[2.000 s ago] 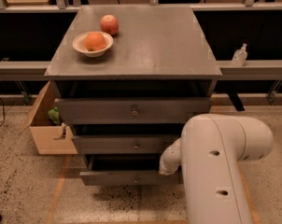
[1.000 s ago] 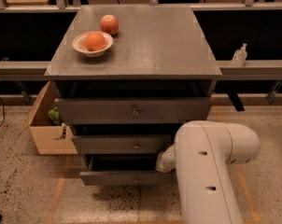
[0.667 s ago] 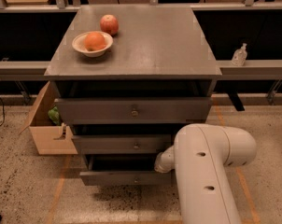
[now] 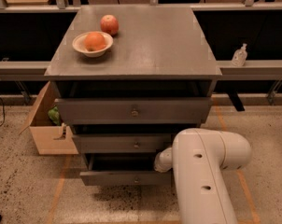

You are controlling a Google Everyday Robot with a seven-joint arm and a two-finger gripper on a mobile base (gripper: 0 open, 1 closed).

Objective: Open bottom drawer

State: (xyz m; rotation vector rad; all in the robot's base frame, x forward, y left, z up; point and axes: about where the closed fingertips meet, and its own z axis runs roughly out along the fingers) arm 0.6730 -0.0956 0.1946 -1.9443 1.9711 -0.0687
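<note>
Fingers of the gripper hide behind the white arm [image 4: 206,171]; we cannot tell their state. Bottom drawer [image 4: 127,177], lower centre, stands partly open; next, we judge, pull straight outward.

I count three grey wooden drawers [image 4: 99,111] including the bottom drawer [image 4: 127,177] at six o'clock, one red apple [image 4: 109,24], one orange [image 4: 95,41], one cream bowl [image 4: 92,53], one cardboard box [image 4: 44,135], one clear pump bottle [image 4: 240,55], and one white arm [image 4: 207,171] hiding its gripper at five o'clock.
</note>
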